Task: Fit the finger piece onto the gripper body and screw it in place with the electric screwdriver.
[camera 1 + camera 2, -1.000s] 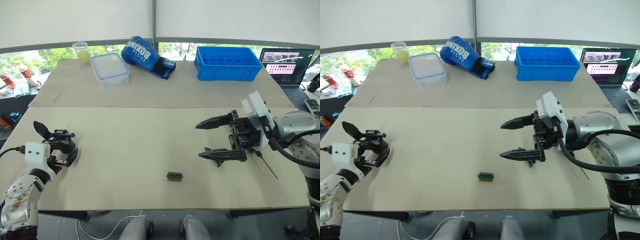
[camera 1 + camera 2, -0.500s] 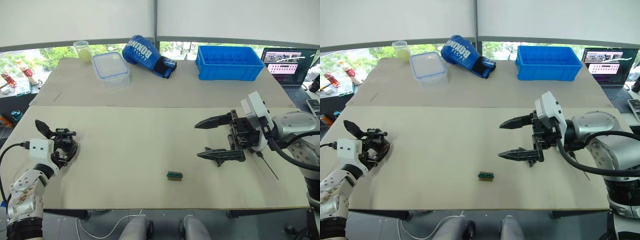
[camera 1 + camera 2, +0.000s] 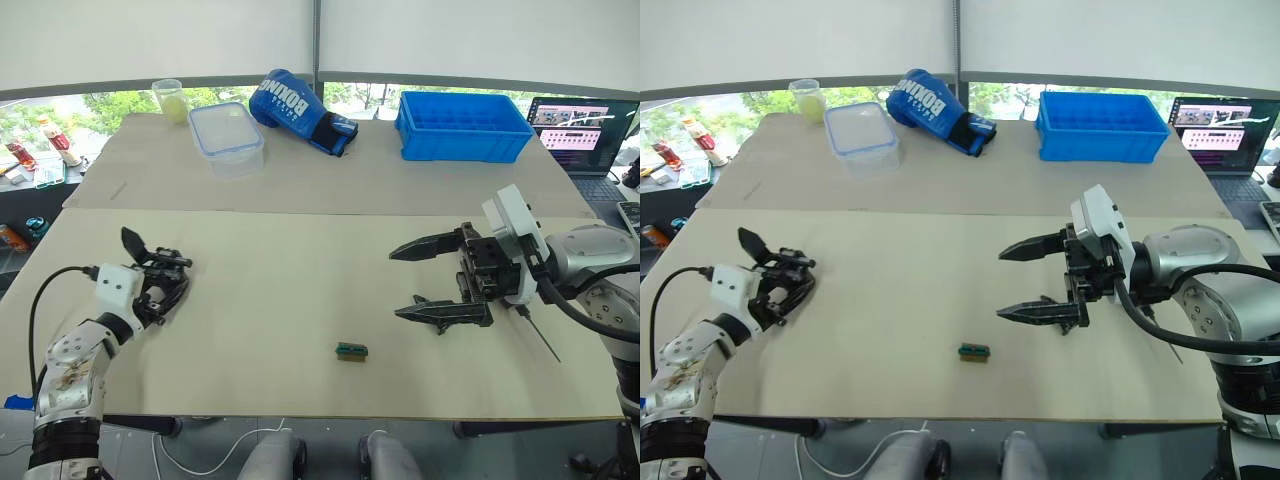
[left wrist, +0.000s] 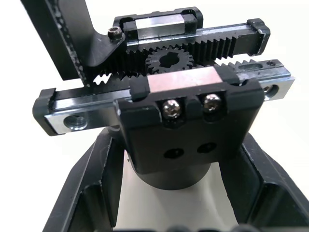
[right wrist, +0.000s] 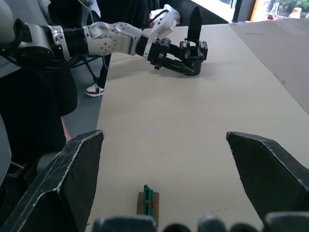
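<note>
Left gripper (image 3: 165, 285) clamped on the gripper body (image 4: 183, 130); right gripper (image 3: 425, 280) empty and spread wide above the table (image 3: 280, 300).

We find the body at 9 o'clock on the table, its single finger upright; the small green-and-black block (image 3: 351, 351) lies at 6 o'clock; the screwdriver's thin bit (image 3: 535, 334) shows at 3 o'clock, beside the right gripper.

Beige table (image 3: 300, 290): sm green block (image 3: 351, 351) near front; blue bin (image 3: 462, 127), boxing glove (image 3: 298, 110), lidded tub (image 3: 227, 138) at back.
</note>
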`<move>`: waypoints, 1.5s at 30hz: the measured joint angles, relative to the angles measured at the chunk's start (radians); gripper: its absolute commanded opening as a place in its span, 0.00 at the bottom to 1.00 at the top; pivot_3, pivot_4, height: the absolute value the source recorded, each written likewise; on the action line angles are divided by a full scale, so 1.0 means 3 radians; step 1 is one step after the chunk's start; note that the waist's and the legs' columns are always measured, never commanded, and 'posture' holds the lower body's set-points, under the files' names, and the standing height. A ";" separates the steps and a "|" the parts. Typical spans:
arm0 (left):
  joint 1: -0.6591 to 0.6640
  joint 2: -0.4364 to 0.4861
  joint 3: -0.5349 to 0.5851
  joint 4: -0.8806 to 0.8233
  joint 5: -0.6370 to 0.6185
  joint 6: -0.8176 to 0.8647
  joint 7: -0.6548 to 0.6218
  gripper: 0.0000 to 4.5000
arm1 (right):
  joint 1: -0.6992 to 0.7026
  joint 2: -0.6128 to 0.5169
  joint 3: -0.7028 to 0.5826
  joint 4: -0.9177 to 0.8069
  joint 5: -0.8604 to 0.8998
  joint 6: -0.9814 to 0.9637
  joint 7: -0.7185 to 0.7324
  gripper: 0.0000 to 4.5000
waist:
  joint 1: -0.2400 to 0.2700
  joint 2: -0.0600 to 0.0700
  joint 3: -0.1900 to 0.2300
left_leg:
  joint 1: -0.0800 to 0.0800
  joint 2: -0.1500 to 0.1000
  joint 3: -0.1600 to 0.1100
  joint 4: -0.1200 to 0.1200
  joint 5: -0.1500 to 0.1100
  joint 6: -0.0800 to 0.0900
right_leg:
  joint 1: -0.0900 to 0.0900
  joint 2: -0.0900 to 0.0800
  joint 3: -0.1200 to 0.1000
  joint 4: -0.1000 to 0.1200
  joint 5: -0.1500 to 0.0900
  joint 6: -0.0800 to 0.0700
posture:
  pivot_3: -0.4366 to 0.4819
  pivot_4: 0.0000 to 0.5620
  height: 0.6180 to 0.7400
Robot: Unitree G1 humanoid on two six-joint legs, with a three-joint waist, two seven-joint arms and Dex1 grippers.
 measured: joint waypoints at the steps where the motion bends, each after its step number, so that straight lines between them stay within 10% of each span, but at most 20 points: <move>1: -0.0052 -0.0012 -0.0063 -0.0047 -0.0042 0.0075 -0.0063 0.51 | 0.0011 -0.0016 -0.0007 -0.0003 0.0000 0.0000 -0.0001 1.00 | 0.0003 -0.0002 0.0001 | -0.0002 0.0000 0.0000 0.0001 0.0001 -0.0002 | -0.0001 0.0000 -0.0001 0.0000 0.0000 0.0000 | 0.48 0.27 1.00; 14: -0.1541 -0.0370 -0.1544 0.0263 -0.0003 0.0092 -0.1768 0.51 | 0.0572 -0.0208 -0.0385 -0.0278 0.0000 0.0001 -0.0219 1.00 | -0.0010 -0.0008 0.0005 | -0.0011 -0.0003 -0.0001 0.0016 0.0005 0.0001 | 0.0000 0.0008 -0.0006 0.0008 0.0003 0.0004 | 0.48 0.27 1.00; 24: -0.2148 -0.0818 -0.1872 0.1499 0.0357 -0.0750 -0.2521 0.51 | 0.1374 -0.0246 -0.0929 -0.0863 0.0094 0.0133 -0.0582 1.00 | -0.0016 -0.0010 0.0006 | -0.0027 -0.0005 -0.0001 0.0053 -0.0005 0.0021 | 0.0002 0.0013 -0.0013 0.0010 0.0005 0.0010 | 0.48 0.27 1.00; 45: -0.2612 -0.1329 -0.1866 0.2781 0.0977 -0.1728 -0.2189 0.51 | 0.1786 -0.0249 -0.1301 -0.1246 0.0293 0.0249 -0.1021 1.00 | 0.0064 -0.0012 0.0007 | -0.0032 -0.0009 0.0001 0.0082 -0.0023 0.0052 | 0.0007 0.0020 -0.0014 0.0015 0.0011 0.0020 | 0.48 0.27 1.00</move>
